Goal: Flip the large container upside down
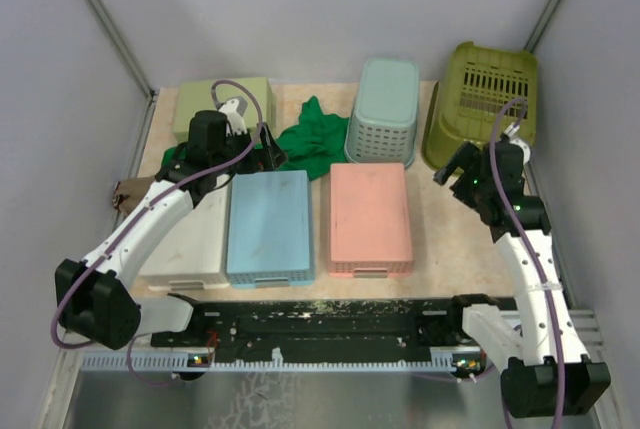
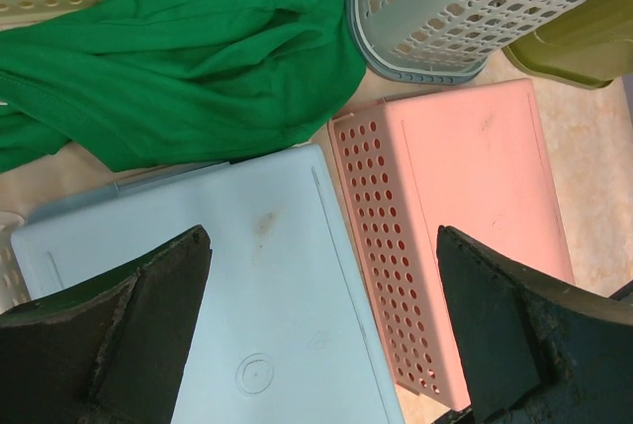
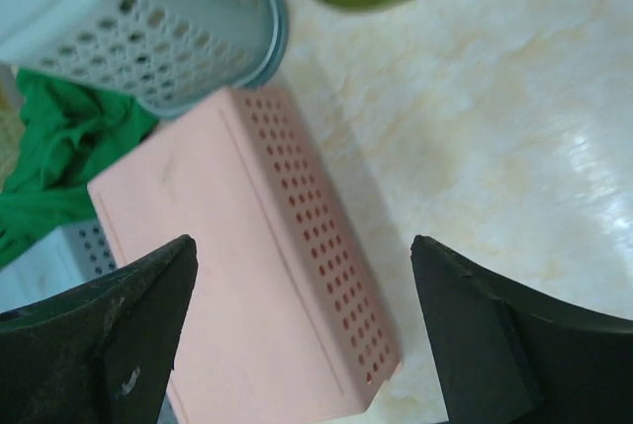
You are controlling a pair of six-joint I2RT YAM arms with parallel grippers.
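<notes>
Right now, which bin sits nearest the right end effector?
The olive tub in the back right corner, behind the right end effector, slotted bottom showing; the pink bin and teal basket lie farther left.

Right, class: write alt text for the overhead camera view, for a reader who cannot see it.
An olive-green tub sits slotted bottom up at the far right of the table, with the right gripper open just in front of it. A teal basket, pink basket, blue box and green cloth lie to its left, near the open left gripper.

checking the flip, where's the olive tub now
Top view: the olive tub sits in the far right corner, slotted bottom showing, beside the pale teal basket.
</notes>
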